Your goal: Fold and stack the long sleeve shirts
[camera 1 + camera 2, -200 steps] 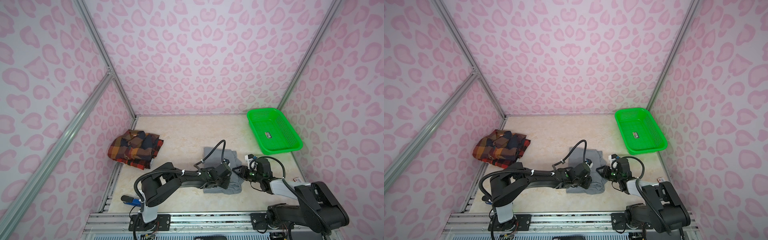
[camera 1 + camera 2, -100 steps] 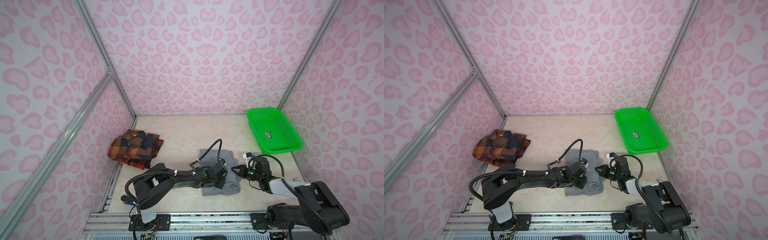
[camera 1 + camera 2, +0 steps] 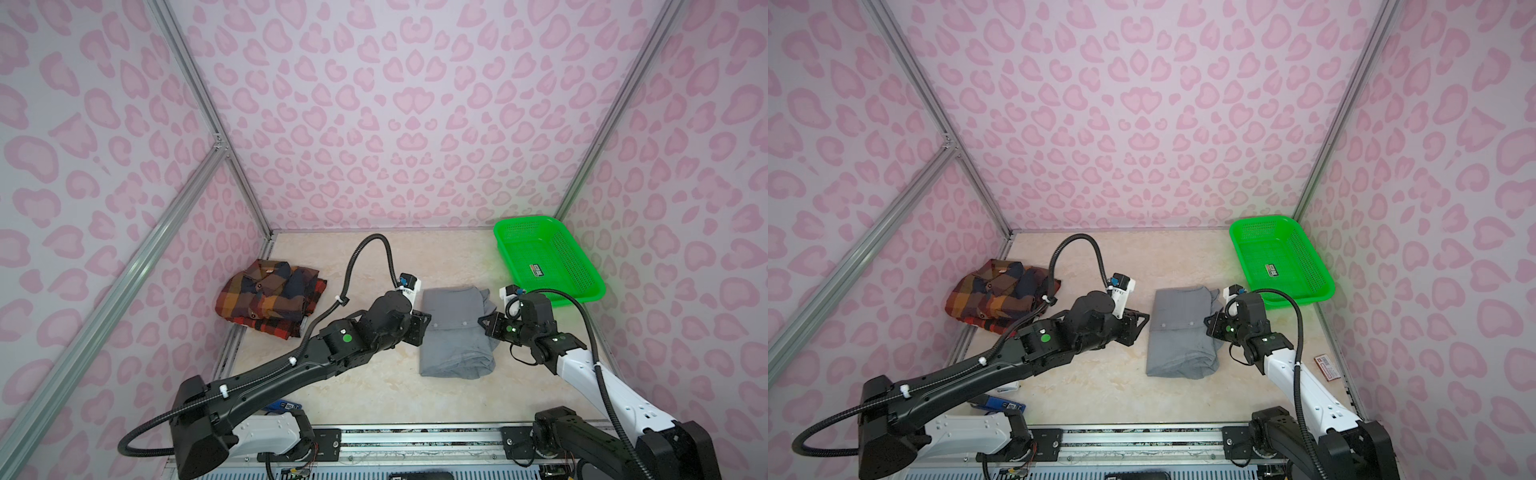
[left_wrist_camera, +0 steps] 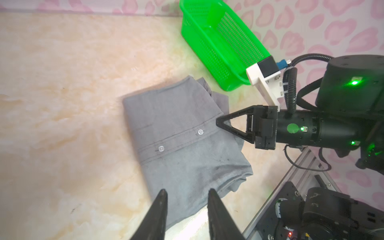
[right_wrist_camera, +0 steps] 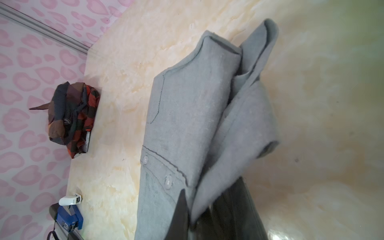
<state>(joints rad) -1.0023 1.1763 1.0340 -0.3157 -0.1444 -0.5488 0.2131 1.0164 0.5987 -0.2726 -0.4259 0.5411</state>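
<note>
Near the middle of the marble-look tabletop [image 3: 374, 253], somewhat toward its right side, the gray shirt [image 3: 455, 332] lies folded into a tall rectangle. Its placket faces up, and 2 buttons show in the left wrist view. Both top views show it between the 2 grippers. Its right side is less tidy: in the right wrist view a loose fold, collar or sleeve, bulges out past the main panel.

The right gripper [image 3: 484, 322] meets that right edge about level with the placket. Its jaws are pressed together, pinching a fold of the gray cloth, which the right wrist view shows running down between the black fingers [image 5: 179, 218].

The left gripper [image 3: 1138, 322] is raised well above the table, off the shirt's opposite, left edge, jaws spread with nothing between them. In the left wrist view its 2 fingertips [image 4: 162, 201] appear in front of the shirt's edge, but they do not touch the cloth.

The plaid shirt [image 3: 270, 297] rests folded at the table's left edge by the wall, well apart from the gray one, collar toward the back wall. The green mesh basket [image 3: 528, 249] sits in the far right corner with a small label on its floor, just beyond the right gripper's wrist.
</note>
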